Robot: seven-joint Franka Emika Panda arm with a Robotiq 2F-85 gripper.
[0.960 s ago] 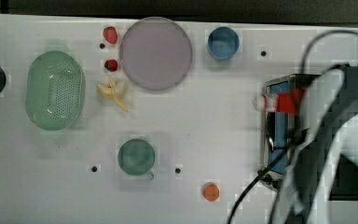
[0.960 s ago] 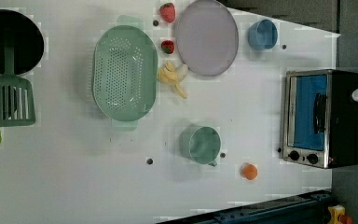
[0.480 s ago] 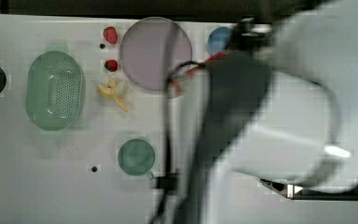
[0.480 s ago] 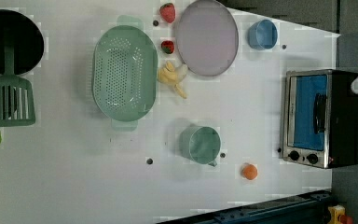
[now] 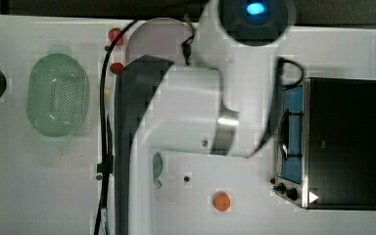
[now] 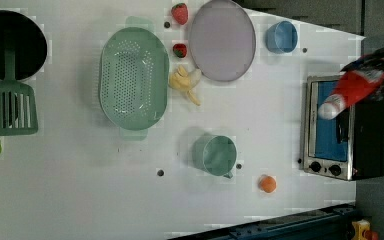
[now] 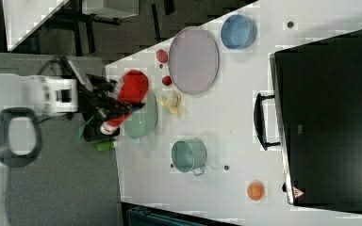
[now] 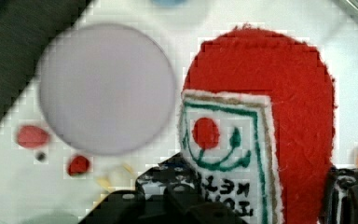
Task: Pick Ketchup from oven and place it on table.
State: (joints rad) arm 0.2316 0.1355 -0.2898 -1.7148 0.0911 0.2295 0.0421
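A Franka arm's tool is gripping the ketchup, its black fingers pressing either side of the red bottle's white label, as seen in the wrist view. In the left view the ketchup is hanging tilted in the air, white cap pointing toward seven o'clock, overlapping the upper part of the oven; whether it is directly above the oven cannot be told. The oven is sitting at the three o'clock edge of the white desk, its blue-tinted glass door facing the middle. In the left view, a pale purple plate is lying at twelve o'clock, a blue cup at one o'clock beside it, and two strawberries just left of the plate. A green colander is resting toward ten o'clock, with a banana between it and the plate. A green mug is standing near centre, and a small orange fruit is lying at five o'clock near the oven's knobs.
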